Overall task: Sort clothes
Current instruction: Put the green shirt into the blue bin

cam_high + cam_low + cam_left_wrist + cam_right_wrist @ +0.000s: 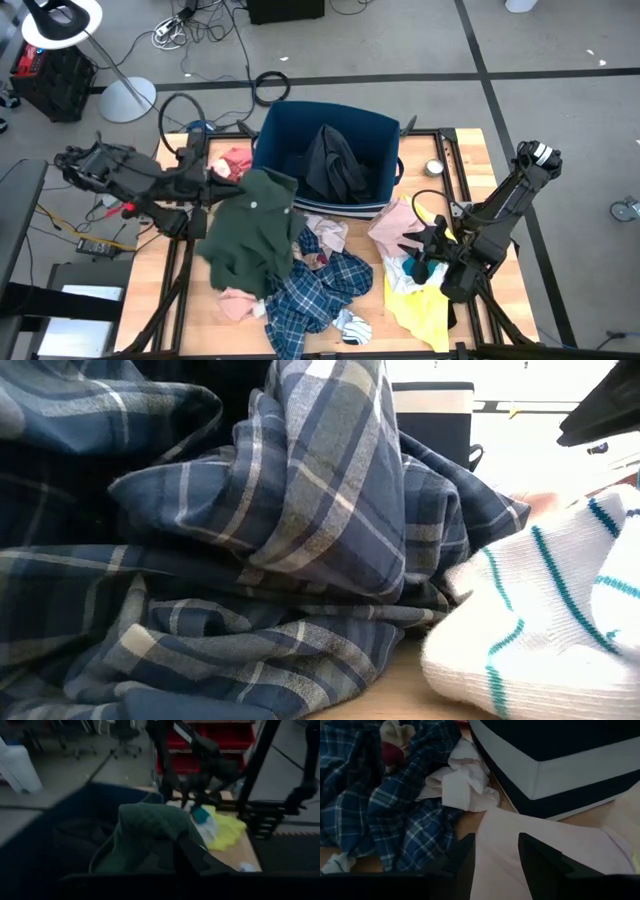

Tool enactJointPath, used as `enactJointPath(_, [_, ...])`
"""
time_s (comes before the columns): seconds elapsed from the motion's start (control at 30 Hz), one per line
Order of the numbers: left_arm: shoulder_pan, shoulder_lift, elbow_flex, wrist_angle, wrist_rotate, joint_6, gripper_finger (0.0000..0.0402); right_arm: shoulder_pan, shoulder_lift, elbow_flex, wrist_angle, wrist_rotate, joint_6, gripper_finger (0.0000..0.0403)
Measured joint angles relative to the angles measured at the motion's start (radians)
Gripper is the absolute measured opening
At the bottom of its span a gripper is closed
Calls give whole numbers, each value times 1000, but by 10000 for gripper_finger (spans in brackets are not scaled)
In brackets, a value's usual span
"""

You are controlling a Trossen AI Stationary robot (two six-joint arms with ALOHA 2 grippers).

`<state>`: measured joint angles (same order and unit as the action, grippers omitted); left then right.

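My left gripper (222,188) sits just left of the navy bin (325,152), fingers clamped on the dark green shirt (250,235); my right gripper (496,851) hangs right of that bin, fingers apart, gripping nothing.

Navy blue bin (380,125) on wooden table (160,275); ring lamp (62,20) on floor.

High cam looks down at a slant on the whole table (160,300), bin (272,128) at 12 o'clock. Low cam sits at tabletop level, very close, frame nearly filled by the blue plaid shirt (250,540), which the high view (310,295) and right wrist cam (375,805) also share. Left wrist cam faces across the table over the dark green shirt (150,835), twd the yellow shirt (227,827) at its 2 o'clock.
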<state>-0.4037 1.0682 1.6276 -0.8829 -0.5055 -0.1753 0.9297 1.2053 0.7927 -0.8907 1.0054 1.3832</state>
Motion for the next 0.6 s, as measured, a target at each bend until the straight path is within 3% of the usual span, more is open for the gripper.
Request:
enactJointPath(0.43, [208, 266, 324, 210, 5, 399, 0, -30, 0, -72, 86, -6, 1, 151])
enactJointPath(0.6, [298, 362, 452, 308, 75, 439, 0, -30, 0, -73, 86, -6, -6, 151])
